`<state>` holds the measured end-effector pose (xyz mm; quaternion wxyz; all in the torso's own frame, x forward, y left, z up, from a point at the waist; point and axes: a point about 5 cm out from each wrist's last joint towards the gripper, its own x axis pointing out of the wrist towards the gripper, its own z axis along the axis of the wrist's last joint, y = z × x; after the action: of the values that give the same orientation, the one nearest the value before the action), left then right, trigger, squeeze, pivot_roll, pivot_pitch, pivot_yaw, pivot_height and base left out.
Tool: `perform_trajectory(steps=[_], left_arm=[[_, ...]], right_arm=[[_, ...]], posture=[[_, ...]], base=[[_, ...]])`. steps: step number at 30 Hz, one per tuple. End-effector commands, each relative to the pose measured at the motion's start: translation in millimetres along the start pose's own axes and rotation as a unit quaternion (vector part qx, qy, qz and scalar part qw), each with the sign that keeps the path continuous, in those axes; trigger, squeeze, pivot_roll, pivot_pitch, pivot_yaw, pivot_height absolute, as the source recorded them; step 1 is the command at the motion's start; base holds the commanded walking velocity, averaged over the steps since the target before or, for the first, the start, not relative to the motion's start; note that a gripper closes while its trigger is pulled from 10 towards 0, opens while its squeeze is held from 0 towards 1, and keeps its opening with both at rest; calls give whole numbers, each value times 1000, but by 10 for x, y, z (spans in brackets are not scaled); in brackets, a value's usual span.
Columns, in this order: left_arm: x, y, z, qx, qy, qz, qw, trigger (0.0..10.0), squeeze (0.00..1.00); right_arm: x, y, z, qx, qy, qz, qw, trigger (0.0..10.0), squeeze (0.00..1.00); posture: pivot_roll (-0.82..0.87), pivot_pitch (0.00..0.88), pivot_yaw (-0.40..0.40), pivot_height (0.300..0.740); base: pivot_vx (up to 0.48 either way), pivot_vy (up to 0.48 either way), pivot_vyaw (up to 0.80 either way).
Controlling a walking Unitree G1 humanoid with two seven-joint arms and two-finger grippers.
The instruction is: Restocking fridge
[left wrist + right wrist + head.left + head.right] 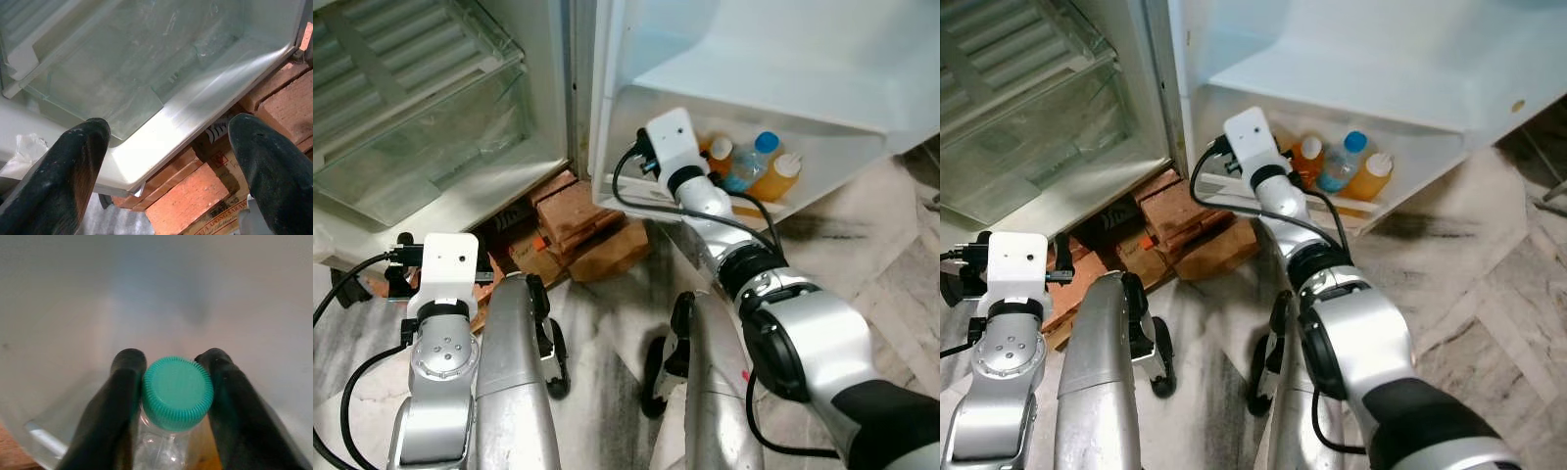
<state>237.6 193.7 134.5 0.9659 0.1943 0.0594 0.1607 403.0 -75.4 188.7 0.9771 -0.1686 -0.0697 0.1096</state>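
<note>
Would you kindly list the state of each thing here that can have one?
Fridge door: open.
Green-capped bottle: upright, capped, held at the neck.
Right gripper: jaws shut on the green-capped bottle inside the door shelf.
Blue-capped bottle: upright, capped, in the door shelf.
Left gripper: jaws open, empty.
Crisper drawer: closed.

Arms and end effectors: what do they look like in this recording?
Both arms are silver with black joint rings and loose black cables. Each wrist carries a white camera box. The left end effector and right end effector each have two long, rounded black fingers.
</note>
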Motion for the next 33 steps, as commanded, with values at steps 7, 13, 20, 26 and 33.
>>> perform_trajectory(steps=[7,13,20,26,33], left_arm=[[24,-9,-63,3,12,6,1000,10000,0],[74,-30,-41,0,6,5,1000,10000,0],[162,-46,-27,-3,-1,4,1000,10000,0],[221,-67,-38,-5,-7,-4,1000,10000,0],[251,-80,-78,0,-21,-24,999,10000,0]], right_arm=[[37,-120,146,49,-40,13,998,10000,1000],[61,-173,274,97,-73,45,992,10000,1000],[48,-305,307,114,-91,80,986,10000,1000],[-59,-464,242,115,-128,84,981,10000,1000],[-355,-491,54,123,-169,80,975,10000,1000]], posture=[[136,338,-138,566],[130,317,-133,566],[110,273,-115,566],[81,218,-99,566],[62,165,-69,566]], base=[[0,0,0],[0,0,0],[0,0,0],[0,0,0],[0,0,0]])
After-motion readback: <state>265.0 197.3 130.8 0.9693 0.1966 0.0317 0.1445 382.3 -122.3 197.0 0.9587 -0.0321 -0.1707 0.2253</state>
